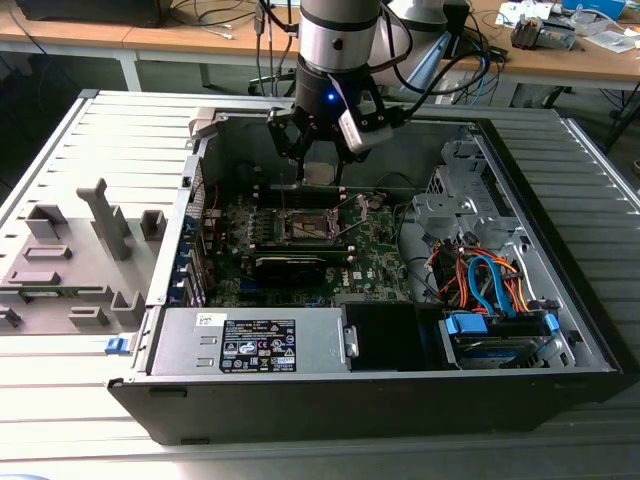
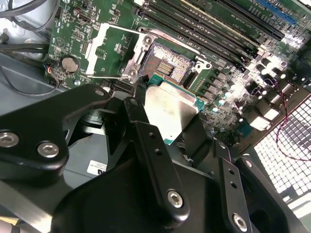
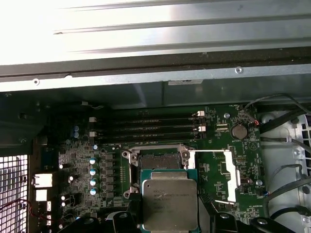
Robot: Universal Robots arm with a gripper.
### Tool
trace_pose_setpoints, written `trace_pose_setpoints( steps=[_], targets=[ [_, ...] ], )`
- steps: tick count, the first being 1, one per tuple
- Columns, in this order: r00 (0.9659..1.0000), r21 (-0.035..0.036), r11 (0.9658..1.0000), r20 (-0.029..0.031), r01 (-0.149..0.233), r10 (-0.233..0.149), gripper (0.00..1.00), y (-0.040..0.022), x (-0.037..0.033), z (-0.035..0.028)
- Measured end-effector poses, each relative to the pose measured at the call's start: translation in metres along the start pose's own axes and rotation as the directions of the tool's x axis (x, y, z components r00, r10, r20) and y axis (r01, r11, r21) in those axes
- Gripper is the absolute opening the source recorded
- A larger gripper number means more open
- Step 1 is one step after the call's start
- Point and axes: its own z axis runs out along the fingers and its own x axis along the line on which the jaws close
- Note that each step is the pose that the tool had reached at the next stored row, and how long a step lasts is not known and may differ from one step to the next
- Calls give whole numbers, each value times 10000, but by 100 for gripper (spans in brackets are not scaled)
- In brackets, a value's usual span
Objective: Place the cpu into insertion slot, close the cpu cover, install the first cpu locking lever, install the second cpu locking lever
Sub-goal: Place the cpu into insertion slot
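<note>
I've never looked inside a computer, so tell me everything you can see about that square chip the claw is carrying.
The cpu is a thin, flat square with a dull silvery-grey metal top, faint print on it, and a green rim around the edge. The gripper clasps it by two opposite edges, and its metal face shows in both wrist views. It hangs above the open insertion slot, not yet seated in it.

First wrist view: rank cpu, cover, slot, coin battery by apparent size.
1. cpu, but it is nearest the camera, so first place is unsure.
2. cover, lying open.
3. slot, partly hidden behind the cpu.
4. coin battery.
</note>
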Motion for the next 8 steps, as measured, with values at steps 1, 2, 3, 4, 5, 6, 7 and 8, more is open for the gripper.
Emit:
trace_pose_setpoints(
  steps=[1,2,3,4,5,6,7,8],
  targets=[
    [10000,4,10000,4,-48,48,55,0,0,1],
    [10000,10,10000,8,-88,88,55,0,0,2],
    [9999,15,9999,11,-115,115,55,0,0,2],
    [9999,21,9999,15,-154,154,55,0,0,3],
    [9998,26,9998,17,-182,182,55,-1,0,3],
    [9997,33,9997,21,-228,227,55,0,0,3],
    [9997,38,9997,25,-260,260,55,0,0,4],
    [9996,44,9996,28,-281,281,55,0,0,4]
  ],
)
